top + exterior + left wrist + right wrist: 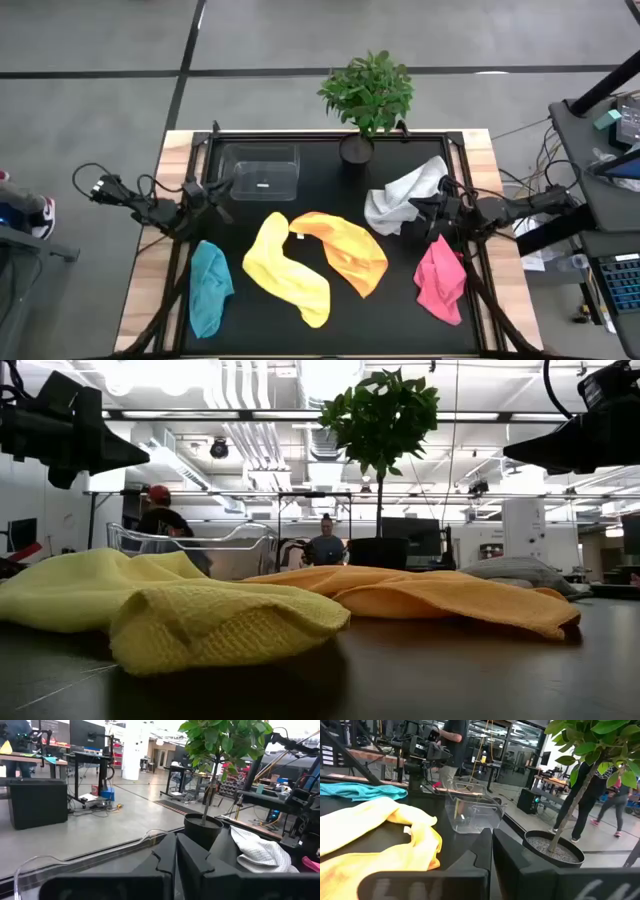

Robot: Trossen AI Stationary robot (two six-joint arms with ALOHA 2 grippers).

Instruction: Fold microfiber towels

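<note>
Five towels lie unfolded on the black worktop (pixel 330 320): teal towel (pixel 209 287) at 8 o'clock, yellow towel (pixel 285 267) and orange towel (pixel 345 248) touching at centre, pink towel (pixel 440 279) at 4 o'clock, white-grey towel (pixel 405 197) at 2 o'clock. The left pincer (pixel 222 190), at 10 o'clock beside the clear box (pixel 262 171), and the right pincer (pixel 418 208), raised beside the white-grey towel, are both closed and empty.

We're in a big open robotics lab or workshop: exposed ducts (pixel 250 400) and strip lights overhead, a polished concrete floor (pixel 115 820), workbenches (pixel 35 757) loaded with monitors (pixel 87 735) and cables. People (pixel 325 545) sit at desks in the back, and another robot rig (pixel 420 742) stands across the room.
</note>
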